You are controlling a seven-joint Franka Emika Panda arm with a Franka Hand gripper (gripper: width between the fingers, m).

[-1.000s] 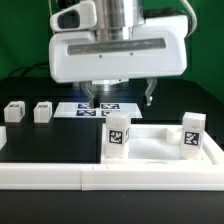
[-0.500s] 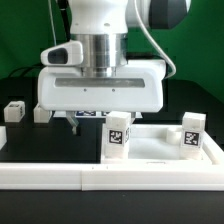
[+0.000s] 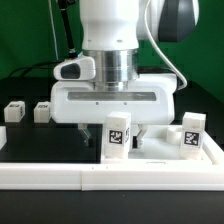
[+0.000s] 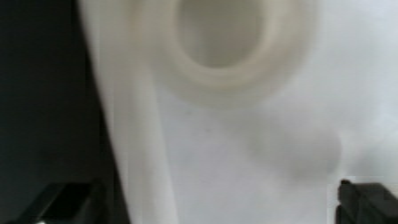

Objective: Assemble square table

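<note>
The white square slab (image 3: 160, 152) lies on the exterior view's right, behind the front rail. Two tagged white legs stand upright on it, one at its left end (image 3: 117, 135) and one at its right end (image 3: 192, 132). Two more small legs (image 3: 14, 111) (image 3: 42, 110) sit on the black table at the left. My gripper (image 3: 112, 134) is open and low, just behind the left standing leg, with its fingers (image 3: 140, 134) wide apart. In the wrist view the gripper (image 4: 217, 205) holds nothing. The slab's white surface (image 4: 249, 150) with a round socket (image 4: 222, 45) fills that view, very close.
A long white border rail (image 3: 100, 178) runs along the front. The black table (image 3: 40, 140) shows left of the slab. The marker board is hidden behind my gripper's body.
My gripper has come forward and down from above the marker board, first swinging to the exterior view's left, then back toward the slab. The legs and slab have not moved.
</note>
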